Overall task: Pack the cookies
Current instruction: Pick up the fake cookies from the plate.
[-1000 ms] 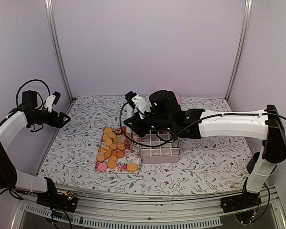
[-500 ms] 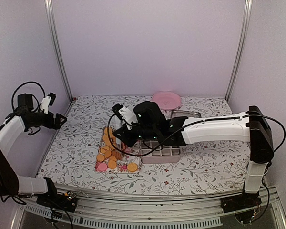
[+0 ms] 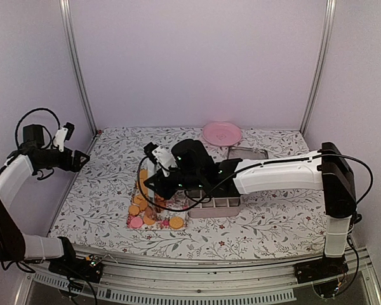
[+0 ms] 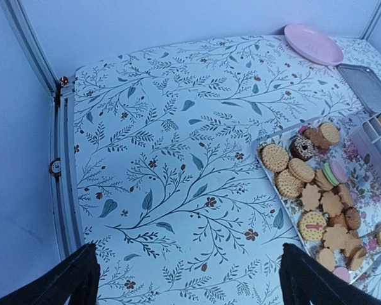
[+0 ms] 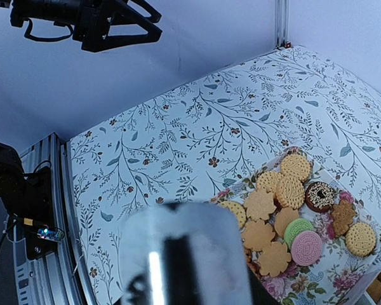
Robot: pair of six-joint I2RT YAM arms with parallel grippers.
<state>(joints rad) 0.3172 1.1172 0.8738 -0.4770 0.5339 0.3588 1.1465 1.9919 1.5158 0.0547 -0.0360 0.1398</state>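
Two arms are bolted at the near edge of a leaf-patterned surface [image 3: 273, 216]. Nearest, left of centre, lies a floral tray [image 5: 333, 279] carrying the cookies [image 3: 143, 205]: mostly golden rounds and flower shapes in a loose layer, with a pink one and a green one side by side, a dark iced ring towards the far end, and one orange piece at the near right corner. The right arm reaches across from the right side, and its tool [image 3: 147, 184] hangs over the middle of this tray, above the cookies. From the wrist a blurred pale shape covers the jaws, so it cannot be told whether this tool, part open, is gripping anything. Just right of the tray, touching or nearly touching it, stands a grey divided box [image 3: 214, 210], partly under the right arm. At the far left the left tool [image 3: 82, 158] is held high beside the side wall, well apart from the tray, with its jaws spread wide and nothing between them. Farther back, right of centre, lies a shallow metal tray [image 3: 249, 152], and beyond it, near the back wall, a pink plate [image 3: 221, 133].
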